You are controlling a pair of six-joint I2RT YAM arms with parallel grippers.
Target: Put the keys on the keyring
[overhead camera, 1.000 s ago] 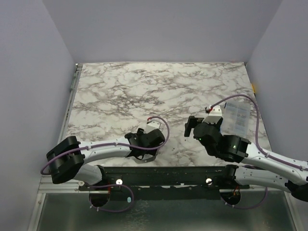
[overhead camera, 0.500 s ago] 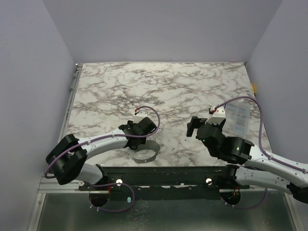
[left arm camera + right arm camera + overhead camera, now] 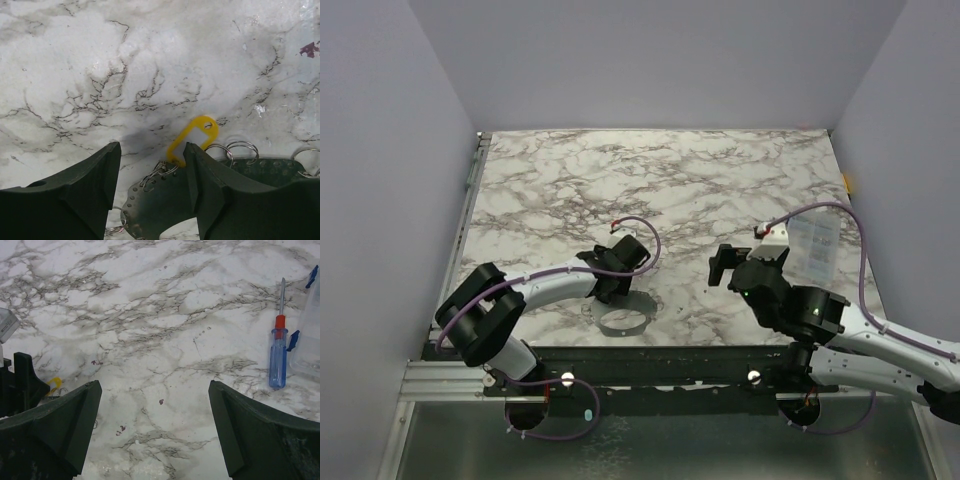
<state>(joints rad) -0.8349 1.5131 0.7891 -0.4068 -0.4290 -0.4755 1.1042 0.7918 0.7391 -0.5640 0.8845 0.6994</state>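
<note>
In the left wrist view my left gripper [image 3: 151, 147] stands open over the rim of a grey perforated disc [image 3: 160, 205]. A thin silvery wire loop, the keyring [image 3: 159, 173], lies on that rim between the jaws, close to the right finger [image 3: 210, 190]. A yellow tag [image 3: 194, 139] hangs from it. More wire rings [image 3: 241, 148] sit along the rim further right. I cannot make out the keys in any view. From above, the left gripper [image 3: 617, 283] is just beyond the disc [image 3: 622, 321]. My right gripper [image 3: 155, 385] is wide open over bare marble, holding nothing.
A blue-and-red screwdriver [image 3: 277, 355] lies on the marble right of the right gripper, beside a clear plastic box [image 3: 813, 245]. The table's near edge with the black rail [image 3: 650, 360] runs just in front of the disc.
The left gripper has pulled back from over the grey disc toward the far side, uncovering it, and its jaws narrowed a little. The right arm has barely moved.
</note>
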